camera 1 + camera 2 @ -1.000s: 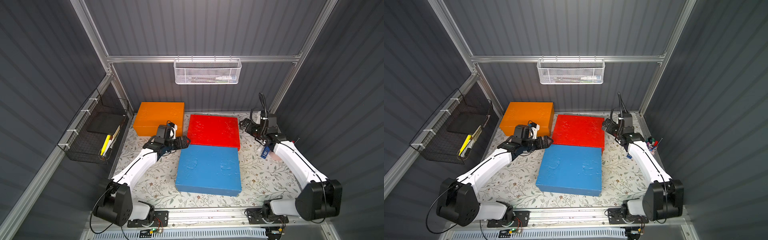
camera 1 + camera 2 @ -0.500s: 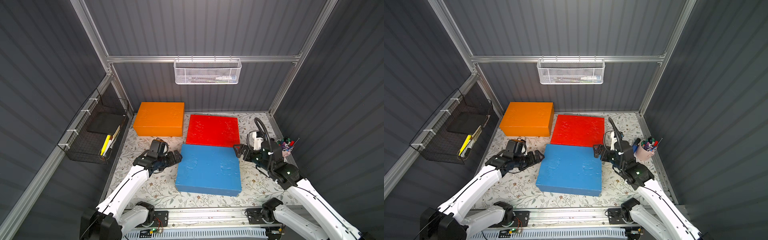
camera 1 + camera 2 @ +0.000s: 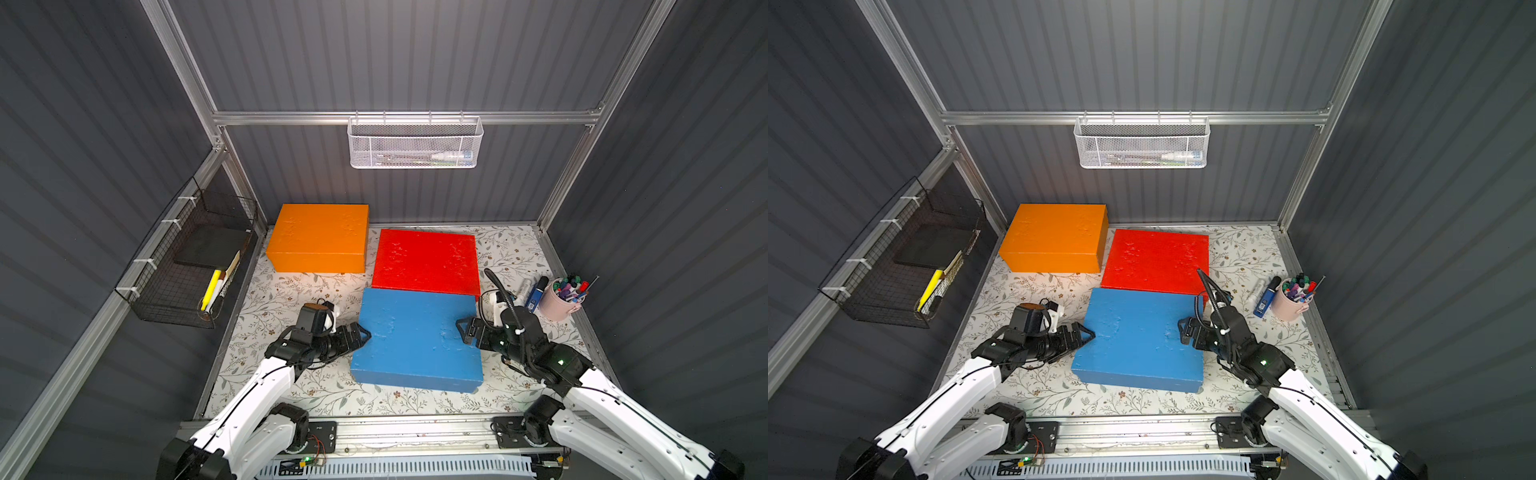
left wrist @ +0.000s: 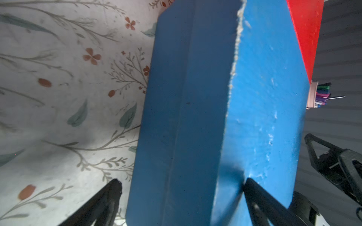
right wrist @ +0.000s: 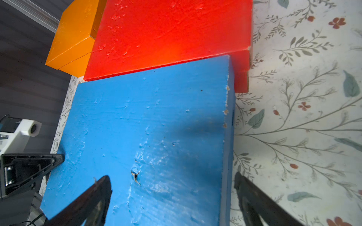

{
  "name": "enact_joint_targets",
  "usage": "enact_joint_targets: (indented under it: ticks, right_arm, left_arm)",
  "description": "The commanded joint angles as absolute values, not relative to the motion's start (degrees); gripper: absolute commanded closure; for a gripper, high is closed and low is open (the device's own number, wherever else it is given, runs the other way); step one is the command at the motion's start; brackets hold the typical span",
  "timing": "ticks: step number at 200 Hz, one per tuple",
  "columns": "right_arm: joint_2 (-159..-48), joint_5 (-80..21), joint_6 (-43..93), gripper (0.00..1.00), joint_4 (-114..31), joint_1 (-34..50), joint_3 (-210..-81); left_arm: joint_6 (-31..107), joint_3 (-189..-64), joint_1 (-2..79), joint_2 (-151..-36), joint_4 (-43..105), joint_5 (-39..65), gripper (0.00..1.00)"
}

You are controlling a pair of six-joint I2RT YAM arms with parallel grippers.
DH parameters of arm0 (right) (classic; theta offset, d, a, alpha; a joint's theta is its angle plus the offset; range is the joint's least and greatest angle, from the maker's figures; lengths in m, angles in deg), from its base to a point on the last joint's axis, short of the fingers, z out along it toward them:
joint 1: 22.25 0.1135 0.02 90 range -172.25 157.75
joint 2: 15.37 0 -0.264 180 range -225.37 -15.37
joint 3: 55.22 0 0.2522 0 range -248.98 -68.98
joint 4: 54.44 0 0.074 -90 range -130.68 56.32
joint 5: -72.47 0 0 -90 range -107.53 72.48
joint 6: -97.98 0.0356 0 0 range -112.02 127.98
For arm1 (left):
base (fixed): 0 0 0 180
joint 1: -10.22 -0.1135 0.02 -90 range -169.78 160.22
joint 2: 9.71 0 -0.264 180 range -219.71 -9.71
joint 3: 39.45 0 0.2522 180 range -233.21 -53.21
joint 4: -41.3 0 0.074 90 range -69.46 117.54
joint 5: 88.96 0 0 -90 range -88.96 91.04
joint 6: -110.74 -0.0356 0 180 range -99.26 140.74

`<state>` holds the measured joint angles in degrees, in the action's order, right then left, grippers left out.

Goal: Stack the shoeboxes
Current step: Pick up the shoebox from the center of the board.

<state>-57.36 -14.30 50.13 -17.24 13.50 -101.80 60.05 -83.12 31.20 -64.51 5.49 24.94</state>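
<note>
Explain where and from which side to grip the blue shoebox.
Likely its two end walls, left gripper and right gripper each from its own side: the blue shoebox lies flat, too wide for one gripper, with the red shoebox against its far edge.

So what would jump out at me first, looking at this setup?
Three big painted boxes sit on the flowered table: an orange shoebox at the back left, a red shoebox beside it, and a blue shoebox just in front of the red. From the near edge, the left gripper and right gripper reach in, open, on opposite sides of the blue one.
</note>
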Motion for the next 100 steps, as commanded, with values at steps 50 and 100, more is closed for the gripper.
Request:
enact_joint_targets:
  ticks: [50,100]
  right_arm:
    - [-57.6,-13.3,52.9,0.01,-21.7,13.8,-95.7]
    - [-58.1,-12.2,57.1,0.01,-24.1,13.8,-93.4]
  left_arm:
    - [61.8,-81.8,31.5,-68.9,10.1,30.9,0.01]
    - [64.5,-80.8,31.5,-68.7,11.1,32.2,0.01]
